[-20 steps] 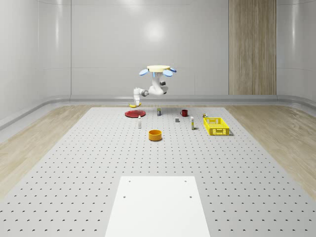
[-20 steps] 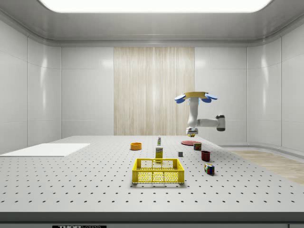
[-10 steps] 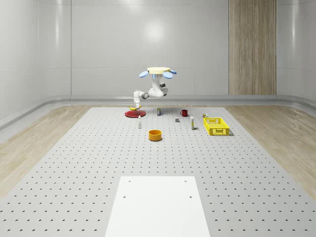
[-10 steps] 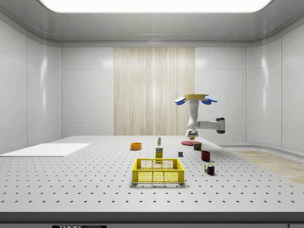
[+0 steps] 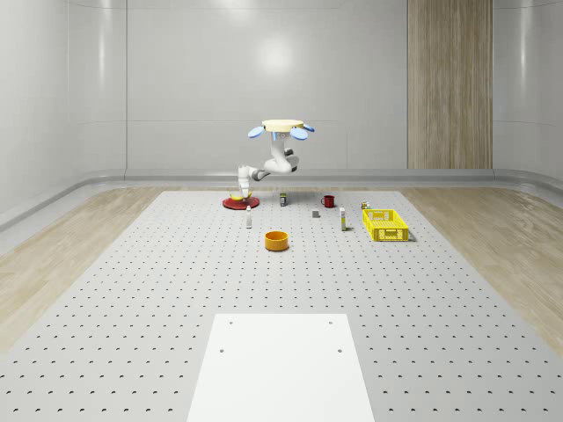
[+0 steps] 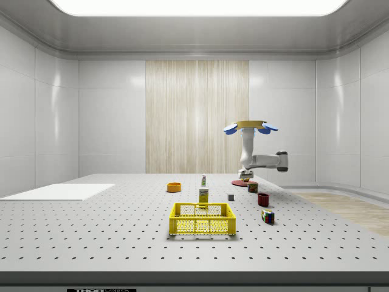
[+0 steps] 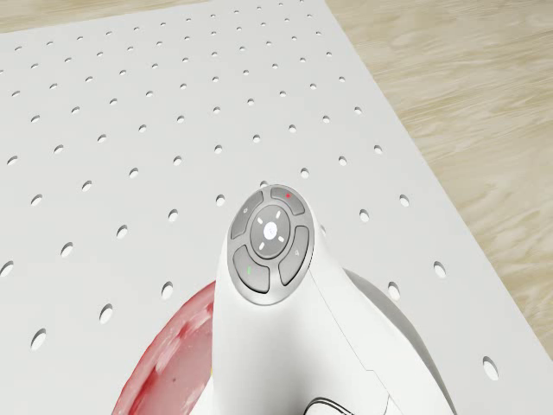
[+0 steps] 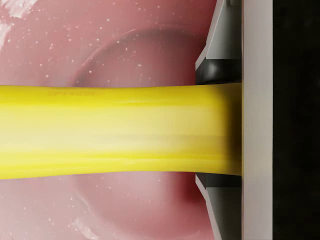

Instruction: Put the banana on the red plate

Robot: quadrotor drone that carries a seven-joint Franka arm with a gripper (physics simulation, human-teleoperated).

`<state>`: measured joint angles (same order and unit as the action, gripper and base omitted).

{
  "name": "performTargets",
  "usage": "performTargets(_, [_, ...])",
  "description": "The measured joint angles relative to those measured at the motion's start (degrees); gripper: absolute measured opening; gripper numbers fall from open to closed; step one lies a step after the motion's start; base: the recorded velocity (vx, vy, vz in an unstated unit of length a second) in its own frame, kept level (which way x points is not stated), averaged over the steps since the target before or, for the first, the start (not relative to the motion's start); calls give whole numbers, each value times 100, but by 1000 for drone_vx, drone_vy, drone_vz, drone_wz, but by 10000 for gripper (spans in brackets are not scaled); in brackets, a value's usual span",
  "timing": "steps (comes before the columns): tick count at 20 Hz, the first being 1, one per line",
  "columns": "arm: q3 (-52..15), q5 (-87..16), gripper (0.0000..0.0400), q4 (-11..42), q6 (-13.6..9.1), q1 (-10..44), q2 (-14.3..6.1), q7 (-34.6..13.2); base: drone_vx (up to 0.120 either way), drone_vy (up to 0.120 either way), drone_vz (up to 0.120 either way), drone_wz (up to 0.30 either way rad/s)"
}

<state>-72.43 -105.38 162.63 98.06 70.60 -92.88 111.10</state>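
In the whole-scene view I hover in the upper middle of the frame, my drone (image 5: pixel 281 128) above the far end of the table (image 5: pixel 176 290), with my arm bent down toward the frame's left so that my fingers (image 5: pixel 239 191) hang low over the red plate (image 5: pixel 239 204); I judge I am held this low so the banana (image 5: pixel 236 193) can be let go without a drop or roll. In the side view my arm reaches down right of centre, and my fingers (image 6: pixel 245 177) sit just above the red plate (image 6: pixel 239 182), the banana (image 6: pixel 246 179) a small yellow spot beneath them. In the drone view my arm's wrist rises from the lower middle, with the red plate (image 7: pixel 168 354) curving out at the lower left below it. In the wrist view the banana (image 8: pixel 115 131) runs as a broad band across the frame, clenched against my fingers (image 8: pixel 220 131) at the right, the red plate (image 8: pixel 125 45) close behind it.
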Motion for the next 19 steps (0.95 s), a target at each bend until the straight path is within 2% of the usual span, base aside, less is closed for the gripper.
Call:
performTargets(3, [66, -81, 323, -19, 23, 19, -3, -91, 0, 0, 0, 0])
performTargets(6, [-56, 21, 364, 17, -21, -11, -7, -136, 0, 0, 0, 0])
performTargets(11, [-451, 381, 390, 114, -157, -98, -7, -159, 0, 0, 0, 0])
performTargets(19, [-882, 781, 399, 191, -299, -175, 6, -159, 0, 0, 0, 0])
